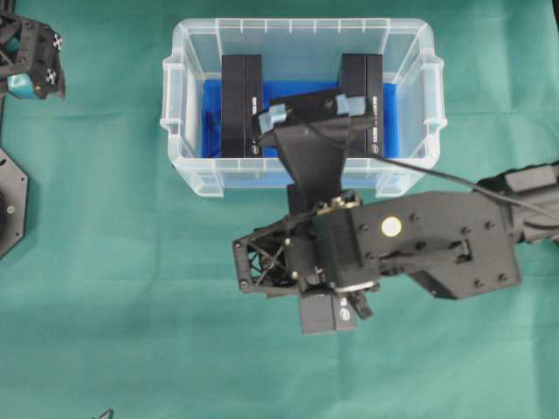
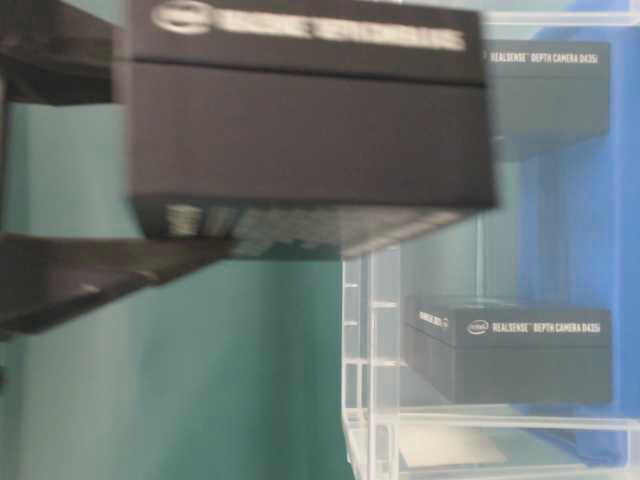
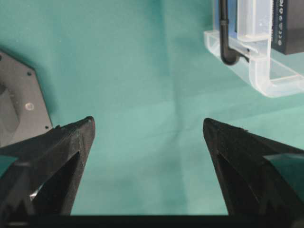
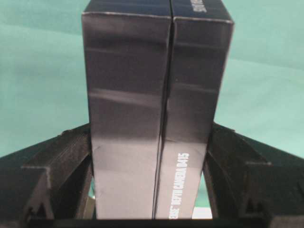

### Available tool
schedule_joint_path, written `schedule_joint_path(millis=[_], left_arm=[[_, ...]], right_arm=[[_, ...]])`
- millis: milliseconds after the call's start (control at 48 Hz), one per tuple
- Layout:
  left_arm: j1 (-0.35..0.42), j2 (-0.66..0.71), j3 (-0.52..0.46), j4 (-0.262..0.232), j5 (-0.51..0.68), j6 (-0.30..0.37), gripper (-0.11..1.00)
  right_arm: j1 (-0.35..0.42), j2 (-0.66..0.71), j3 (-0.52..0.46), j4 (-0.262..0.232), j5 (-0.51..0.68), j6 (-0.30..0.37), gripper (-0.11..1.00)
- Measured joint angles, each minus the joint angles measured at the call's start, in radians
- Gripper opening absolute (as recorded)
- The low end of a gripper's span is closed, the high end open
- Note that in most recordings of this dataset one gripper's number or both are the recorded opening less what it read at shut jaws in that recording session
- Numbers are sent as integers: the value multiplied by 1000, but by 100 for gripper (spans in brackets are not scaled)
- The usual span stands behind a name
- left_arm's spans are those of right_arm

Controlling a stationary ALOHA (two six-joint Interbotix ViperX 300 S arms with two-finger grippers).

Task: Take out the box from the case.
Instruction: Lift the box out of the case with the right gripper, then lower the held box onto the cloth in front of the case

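Observation:
The case [image 1: 301,26] is a clear plastic bin at the top middle, with a blue cloth [image 1: 301,90] on its bottom. Two black boxes stand in it, one at the left [image 1: 240,105] and one at the right [image 1: 365,100]. My right gripper [image 1: 312,110] is shut on a third black box [image 4: 152,95], held over the green cloth in front of the case. In the table-level view this box [image 2: 310,120] is large, blurred and raised above the two in the case [image 2: 520,350]. My left gripper [image 1: 31,61] is open and empty at the far left, over bare cloth [image 3: 148,128].
A green cloth [image 1: 113,305] covers the table. A black hexagonal base plate [image 1: 9,205] lies at the left edge and shows in the left wrist view [image 3: 19,104]. The case's corner [image 3: 256,66] and a black cable [image 3: 225,38] lie ahead of the left gripper.

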Motion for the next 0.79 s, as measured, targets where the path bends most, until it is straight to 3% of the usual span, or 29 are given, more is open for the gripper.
schedule_joint_path(millis=[792], left_arm=[[-2,0,2,0,2,2,94]], right_arm=[[-2,0,422,80,-480,49,67]])
